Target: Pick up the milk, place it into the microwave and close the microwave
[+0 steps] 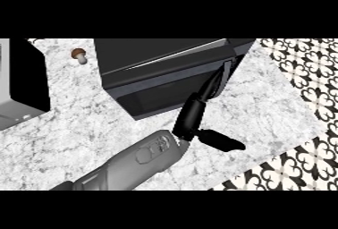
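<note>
Black fingers of my left hand stretch straight, tips against the microwave door's right edge, thumb spread aside. Microwave door looks slightly ajar on the marble counter. Milk not visible. Mushroom far left.

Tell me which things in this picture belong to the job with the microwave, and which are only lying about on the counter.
Belong to the job:
- microwave, its door looks nearly closed
- left hand, straight fingers against the door's edge

Only lying about:
- mushroom near the counter's back
- appliance at the left edge

The milk is not visible.
</note>
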